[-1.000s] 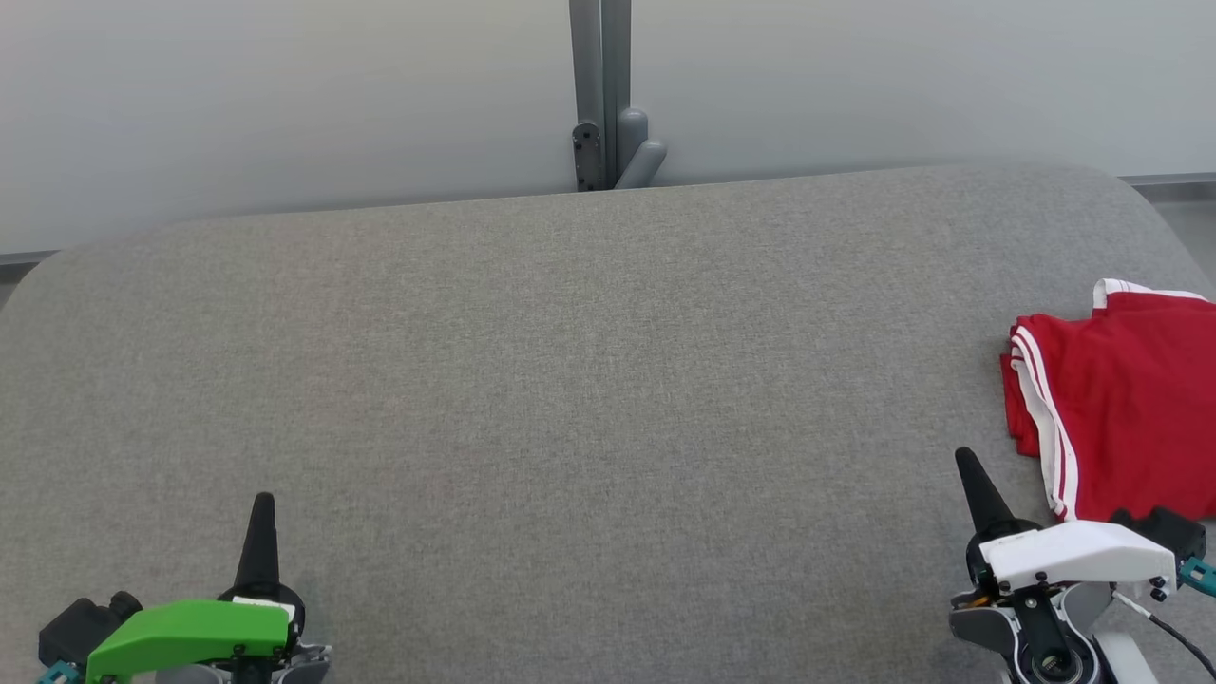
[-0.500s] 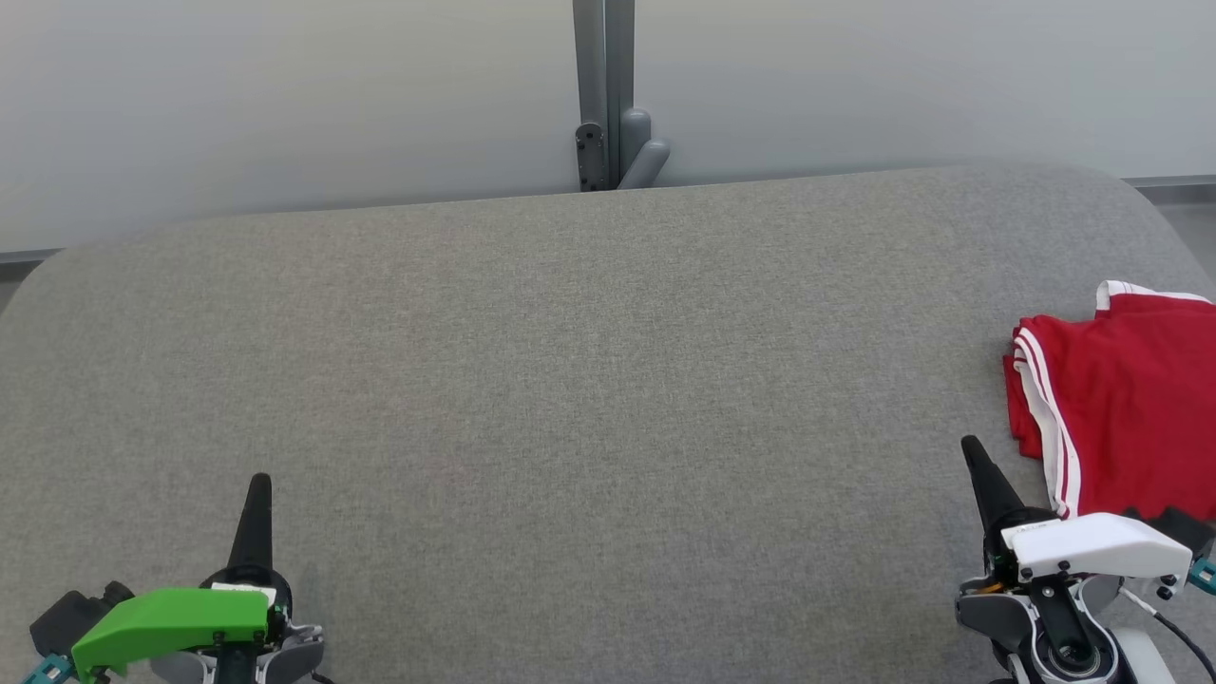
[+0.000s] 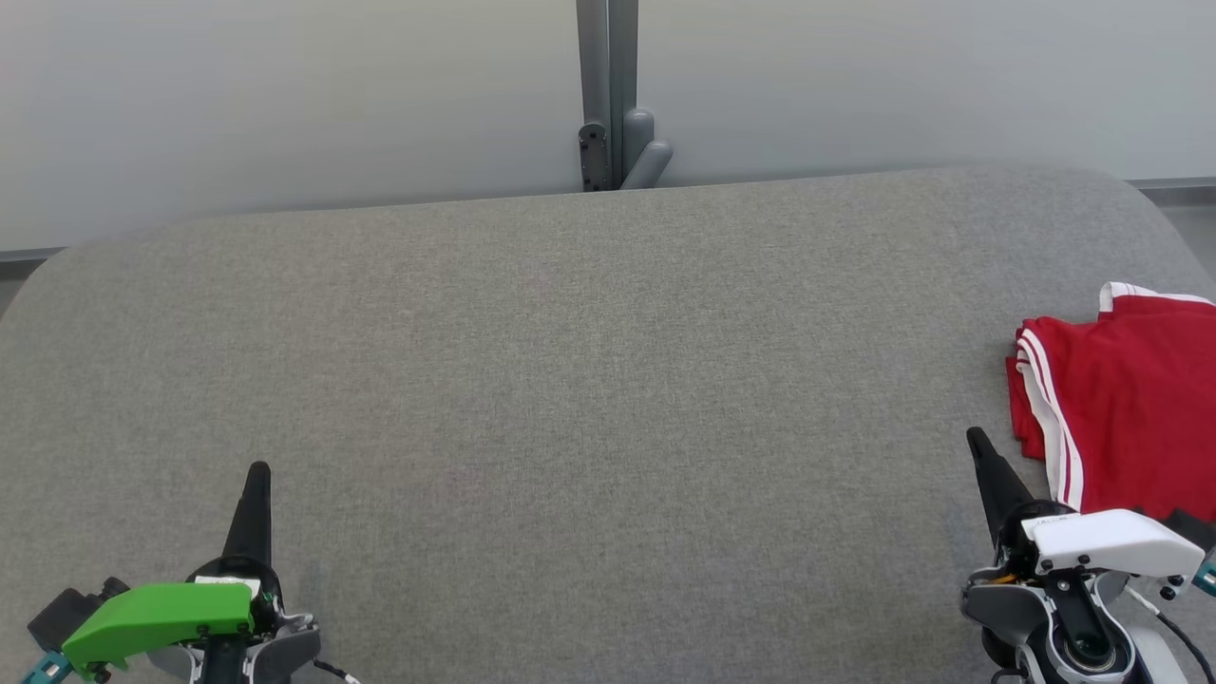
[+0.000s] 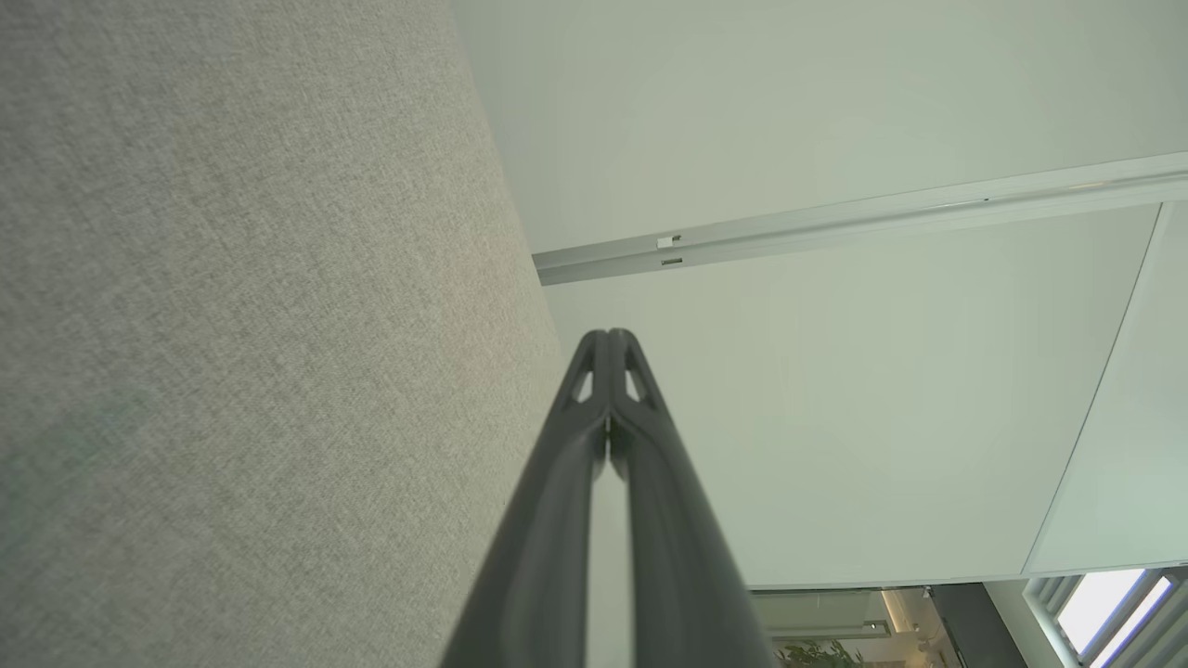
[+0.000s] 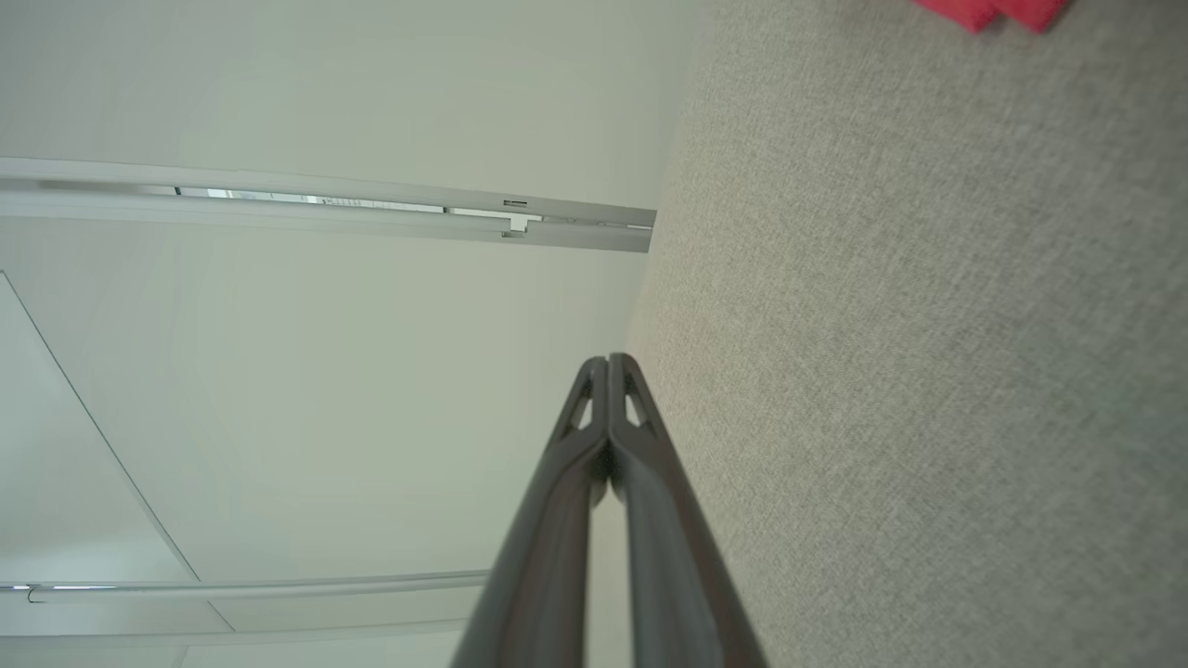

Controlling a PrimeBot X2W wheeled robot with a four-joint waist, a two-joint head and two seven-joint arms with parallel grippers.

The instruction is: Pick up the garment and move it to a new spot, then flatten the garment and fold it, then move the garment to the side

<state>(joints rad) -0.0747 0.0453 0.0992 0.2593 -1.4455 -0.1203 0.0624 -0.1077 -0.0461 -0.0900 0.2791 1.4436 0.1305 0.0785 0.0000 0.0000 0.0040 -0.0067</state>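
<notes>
The red garment with white side stripes point(image 3: 1130, 408) lies at the far right edge of the grey fabric-covered table point(image 3: 589, 380), partly cut off by the frame. It seems already doubled over, though its full outline cannot be judged. Its white-striped hem runs from near to far, facing the table's middle.

The right gripper point(image 3: 980, 446) is much the nearer arm. Its two dark fingers are pressed together on nothing, and the tip sits just left of the garment's near left corner, apart from the cloth. In the right wrist view a scrap of red shows at the top, to the right of the closed fingers point(image 5: 608, 371). The left gripper point(image 3: 256, 480) rests at the near left, well apart from the garment, fingers likewise closed and empty.

Nothing stands between the right gripper and the cloth. The wide grey surface lies bare, and the grey post point(image 3: 608, 95) stands behind the far edge, out of the way.
</notes>
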